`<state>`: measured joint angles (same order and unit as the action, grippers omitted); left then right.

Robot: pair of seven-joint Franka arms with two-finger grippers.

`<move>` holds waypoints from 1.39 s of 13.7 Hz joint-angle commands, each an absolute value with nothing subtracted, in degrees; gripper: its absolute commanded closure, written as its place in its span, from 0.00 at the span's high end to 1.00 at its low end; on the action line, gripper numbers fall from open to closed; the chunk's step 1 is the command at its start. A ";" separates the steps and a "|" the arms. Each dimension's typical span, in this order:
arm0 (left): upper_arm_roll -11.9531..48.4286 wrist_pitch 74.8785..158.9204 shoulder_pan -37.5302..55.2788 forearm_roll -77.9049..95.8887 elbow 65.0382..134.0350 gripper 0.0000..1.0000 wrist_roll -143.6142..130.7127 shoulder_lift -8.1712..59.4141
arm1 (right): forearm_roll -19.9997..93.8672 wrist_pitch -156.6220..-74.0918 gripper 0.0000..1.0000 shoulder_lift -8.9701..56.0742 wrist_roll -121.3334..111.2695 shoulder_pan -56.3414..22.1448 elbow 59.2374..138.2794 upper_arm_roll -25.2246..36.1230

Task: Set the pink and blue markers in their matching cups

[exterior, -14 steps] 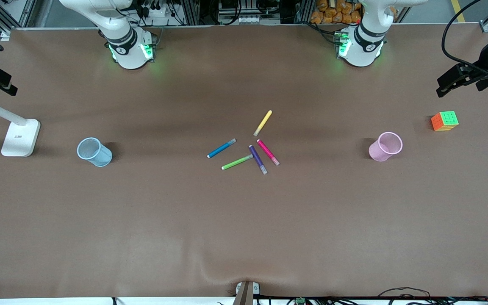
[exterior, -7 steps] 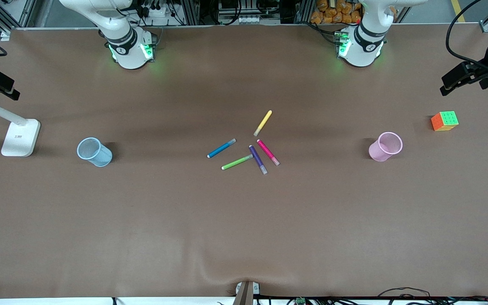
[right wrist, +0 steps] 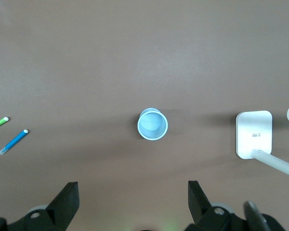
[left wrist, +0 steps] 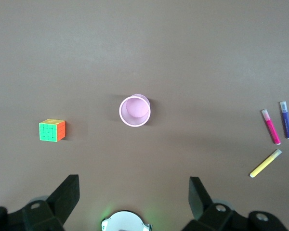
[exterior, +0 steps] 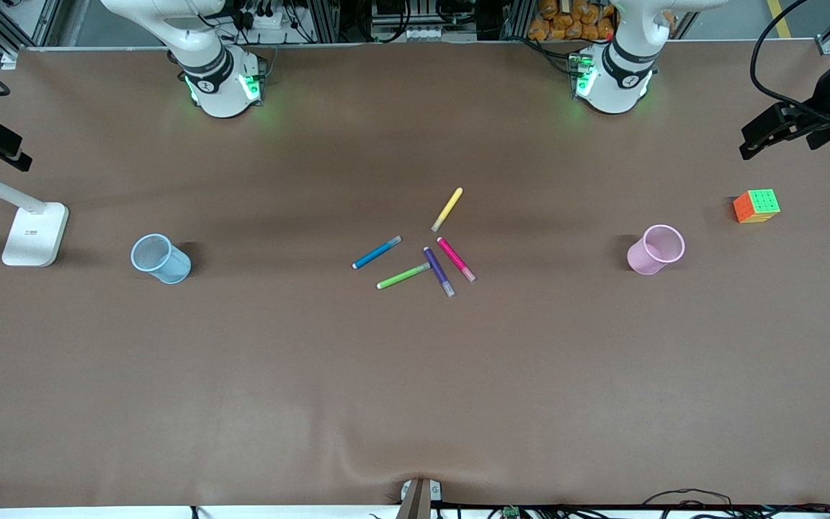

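The pink marker (exterior: 456, 259) and the blue marker (exterior: 377, 252) lie flat among other pens at the table's middle. The pale blue cup (exterior: 161, 259) stands toward the right arm's end and the pale pink cup (exterior: 656, 249) toward the left arm's end, both upright. My left gripper (exterior: 761, 137) hangs high over the left arm's end, open and empty; its wrist view shows the gripper (left wrist: 133, 187), the pink cup (left wrist: 134, 110) and the pink marker (left wrist: 271, 129). My right gripper (exterior: 4, 148) hangs high over the right arm's end, open and empty (right wrist: 131, 190), with the blue cup (right wrist: 152, 123) and blue marker (right wrist: 14, 141) below.
A yellow pen (exterior: 447, 209), a green pen (exterior: 403, 276) and a dark purple pen (exterior: 439, 272) lie with the two markers. A colour cube (exterior: 756, 206) sits near the pink cup. A white lamp base (exterior: 35, 233) stands near the blue cup.
Both grippers have shifted only slightly above the table's ends. The markers and cups have not moved.
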<state>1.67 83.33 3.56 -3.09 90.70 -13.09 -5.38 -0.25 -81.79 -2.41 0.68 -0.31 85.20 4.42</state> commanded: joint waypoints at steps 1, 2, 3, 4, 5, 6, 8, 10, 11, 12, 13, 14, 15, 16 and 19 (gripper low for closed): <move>1.67 82.53 3.69 -1.50 90.35 1.00 -12.22 -5.01 | -0.09 -81.91 1.00 -2.29 0.44 1.05 84.64 3.78; 1.58 82.53 3.69 -0.02 90.70 1.00 -12.48 -4.92 | -0.09 -81.91 1.00 -1.94 0.44 1.05 84.46 3.78; 1.58 82.53 3.52 0.78 91.23 1.00 -12.48 -4.92 | -0.09 -81.91 1.00 -1.76 0.44 1.05 84.29 3.78; 1.58 82.53 3.52 0.88 91.58 1.00 -12.48 -4.92 | -0.09 -81.91 1.00 -1.76 0.44 1.14 84.29 3.78; 1.58 82.53 3.52 0.88 91.76 1.00 -12.48 -4.92 | -0.09 -81.91 1.00 -1.76 0.44 1.06 84.29 3.78; 1.58 82.09 3.52 0.88 91.76 1.00 -12.48 -4.92 | -0.09 -81.91 1.00 -1.76 0.44 1.05 84.29 3.78; 1.58 81.83 3.43 0.88 92.28 1.00 -12.57 -4.92 | 0.00 -81.91 1.00 -1.50 0.44 1.14 84.29 3.78; 1.58 81.83 3.52 0.88 92.72 1.00 -13.01 -4.83 | -0.26 -81.74 1.00 -0.62 0.44 0.97 84.29 3.78; 1.58 81.83 3.52 0.88 92.81 1.00 -13.18 -4.83 | -0.26 -81.74 1.00 -0.62 0.44 1.05 84.29 3.78; 1.58 81.65 3.52 0.79 93.07 1.00 -13.18 -4.57 | -0.26 -81.74 1.00 -0.53 0.53 1.05 84.29 3.78; 1.58 81.30 3.52 0.88 93.69 1.00 -13.36 -4.40 | -0.26 -81.74 1.00 -0.53 0.53 1.05 84.29 3.78; 1.58 80.86 3.52 0.88 94.56 1.00 -13.97 -4.39 | -0.35 -81.83 1.00 -0.44 0.09 1.05 84.29 3.78; 1.58 80.86 3.52 0.88 95.27 1.00 -14.06 -4.39 | -0.61 -81.83 1.00 -0.44 0.00 1.05 84.29 3.78; 1.58 80.86 3.52 0.88 95.53 1.00 -14.15 -4.31 | -0.70 -81.83 1.00 -0.44 0.00 1.05 84.29 3.78; 2.72 80.86 3.43 0.88 96.41 1.00 -14.59 -4.39 | -0.70 -81.83 1.00 -0.44 0.09 1.05 84.29 3.78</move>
<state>1.86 81.51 3.59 -0.04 95.99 -13.57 -3.99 -0.27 -81.99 -0.73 0.68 -0.17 85.18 4.49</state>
